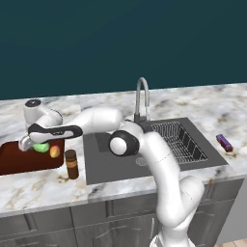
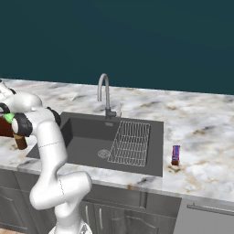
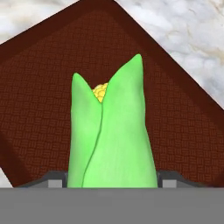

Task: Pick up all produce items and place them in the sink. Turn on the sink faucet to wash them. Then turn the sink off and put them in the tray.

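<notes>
While the arm reaches far to its left over the marble bench (image 1: 43, 185), the end effector (image 1: 39, 146) hangs above the tray (image 1: 19, 161), its jaws closed on either side of a green ear of corn (image 3: 111, 135). Seen from the hand, the husk stands between the two finger tips (image 3: 168, 177), yellow kernels peeking out at its top, with the tray's woven brown floor behind it. A small orange-yellow fruit (image 1: 55, 151) lies in the tray just beside the corn. A brown jar (image 1: 71, 164) stands on the bench between the tray and the sink (image 1: 103, 169). The faucet (image 1: 142, 99) arches over the basin, a wire rack (image 1: 181, 140) sits at its right side, and a purple bar (image 1: 224, 142) lies well apart, beyond the sink.
</notes>
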